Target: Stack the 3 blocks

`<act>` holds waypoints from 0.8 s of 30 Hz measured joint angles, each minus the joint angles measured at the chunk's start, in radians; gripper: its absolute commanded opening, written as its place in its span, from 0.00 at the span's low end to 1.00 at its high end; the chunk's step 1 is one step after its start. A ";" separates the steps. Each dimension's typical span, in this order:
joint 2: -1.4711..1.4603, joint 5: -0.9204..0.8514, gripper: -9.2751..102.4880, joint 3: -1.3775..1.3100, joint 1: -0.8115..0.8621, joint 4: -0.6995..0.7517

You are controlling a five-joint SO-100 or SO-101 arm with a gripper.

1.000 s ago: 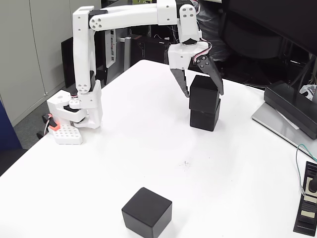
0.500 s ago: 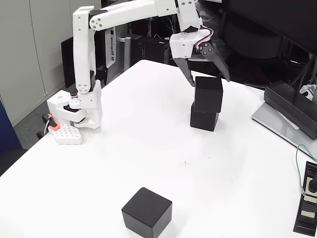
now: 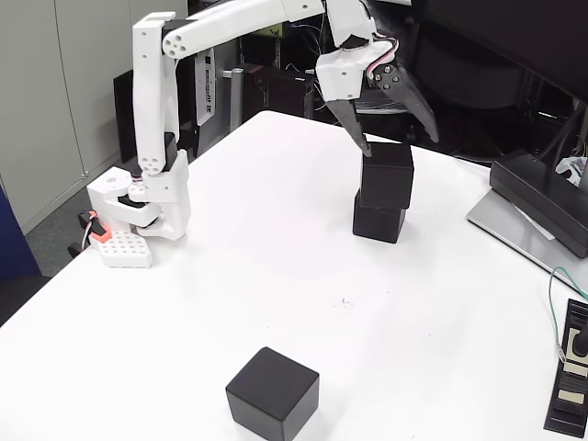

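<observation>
Fixed view, gripper spread above 2-block stack

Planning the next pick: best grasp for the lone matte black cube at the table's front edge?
Judging from the fixed view, come straight down from above and close on two opposite vertical faces of the lone matte black cube. It sits flat on the white table, turned corner-toward the camera, so rotate the wrist to match. Nothing stands close beside it. The gripper is open above the two stacked black cubes.

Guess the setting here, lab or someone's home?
Likely an office or lab. A white table stands by grey cabinet doors, a dark monitor sits at the right edge, and cabled electronics crowd the space behind the arm.
</observation>
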 measured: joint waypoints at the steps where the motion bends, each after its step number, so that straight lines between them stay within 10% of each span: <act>1: 0.000 -0.008 0.37 0.000 0.029 0.000; 24: 0.000 -0.476 0.37 0.175 0.787 -0.029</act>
